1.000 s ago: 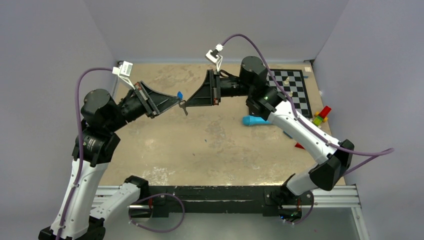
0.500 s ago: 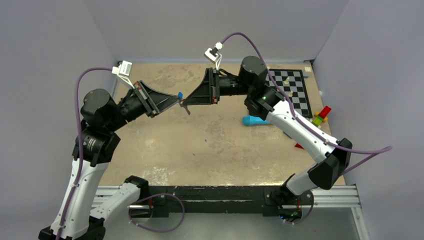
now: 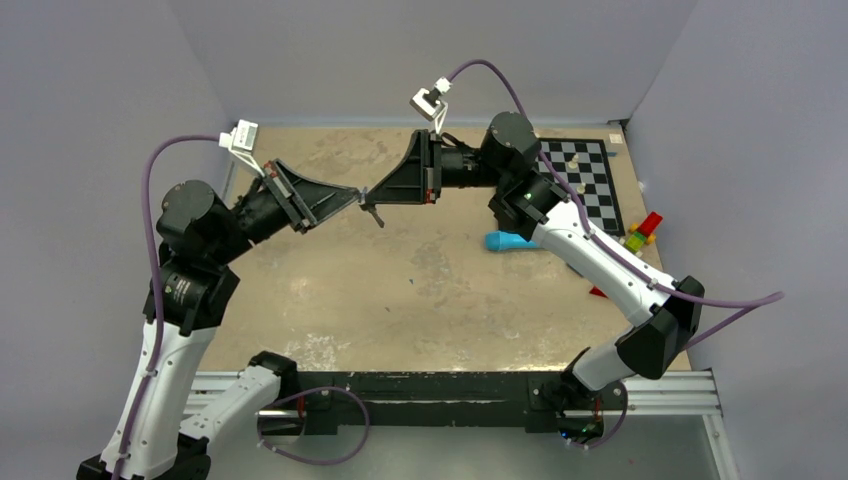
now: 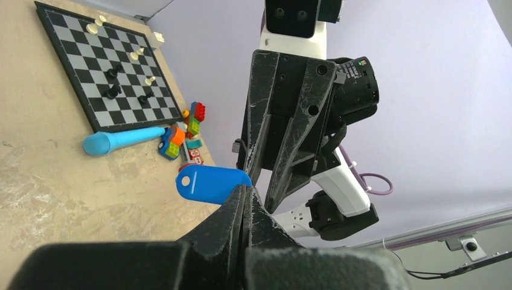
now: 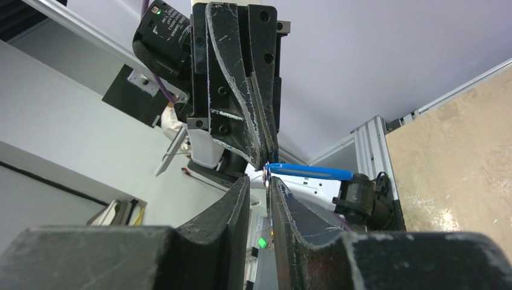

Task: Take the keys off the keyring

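Both grippers meet tip to tip above the table's far middle. My left gripper [image 3: 358, 193] [image 4: 246, 188] is shut on the keyring at the end of its bright blue oval tag [image 4: 211, 183]. The tag sticks out sideways and appears edge-on in the right wrist view [image 5: 308, 172]. My right gripper [image 3: 372, 195] [image 5: 259, 179] faces it, with a narrow gap between its fingers. A thin grey key [image 5: 268, 193] hangs in that gap against one finger. In the top view a small dark key [image 3: 376, 214] dangles below the tips. The ring itself is hidden.
A light-blue tube-shaped tool [image 3: 510, 241] lies on the table right of centre. Behind it is a chessboard [image 3: 585, 180] with a few pieces. Coloured blocks [image 3: 640, 232] sit by the right wall. Grey walls close in three sides.
Both gripper tips have risen slightly and drawn closer together. The right jaws have narrowed. The blue tag, seen earlier in the top view, is now covered by the fingers.
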